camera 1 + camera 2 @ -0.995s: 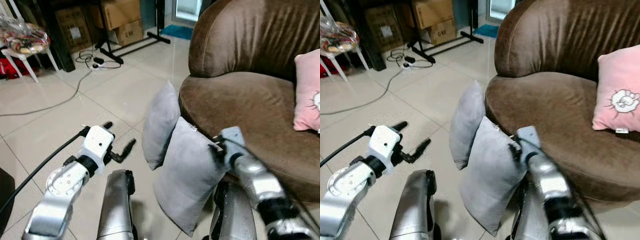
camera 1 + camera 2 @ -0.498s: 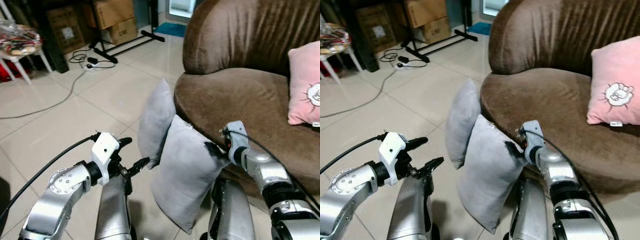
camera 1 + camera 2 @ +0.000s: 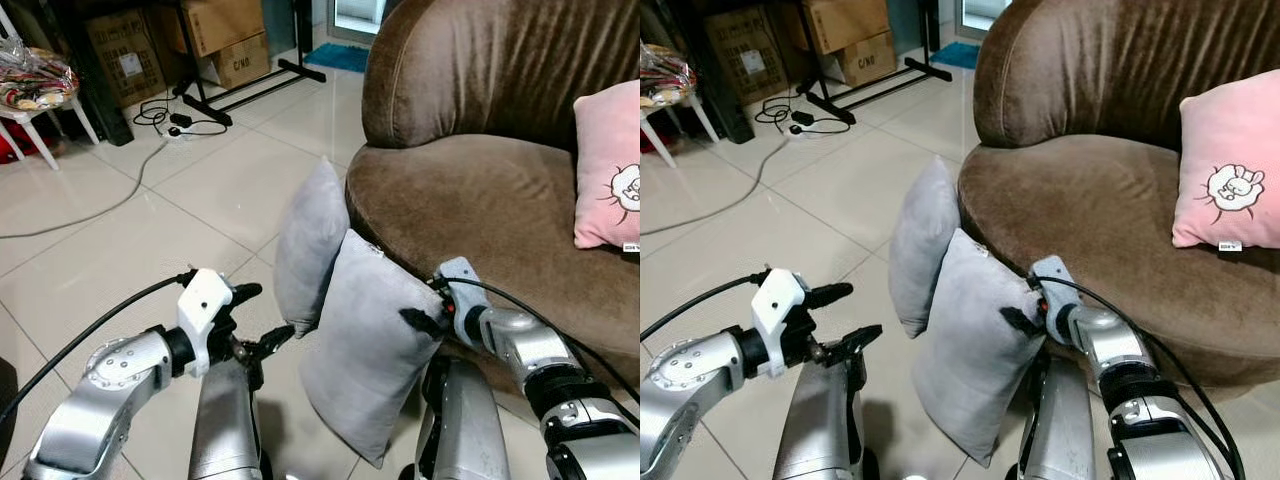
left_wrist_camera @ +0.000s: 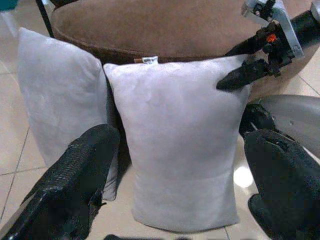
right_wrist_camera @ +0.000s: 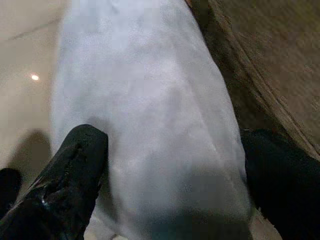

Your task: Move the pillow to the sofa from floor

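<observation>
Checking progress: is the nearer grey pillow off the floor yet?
No. The pillow stands upright on the floor, leaning against the sofa. The right hand straddles its top corner, fingers open.

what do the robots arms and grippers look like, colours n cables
Both arms are silver metal with black joint rings. The left gripper has a white wrist housing, two long black fingers and a black cable trailing back. The right gripper has a grey-white housing with a small orange mark, black fingers, thin black cable.

We see bare floor (image 3: pixel 150 230) at frame left, open to passage; the sofa (image 3: pixel 470 210) (right half) blocks the rest, two grey pillows (image 3: pixel 365 345) leaning against its front, centre.
</observation>
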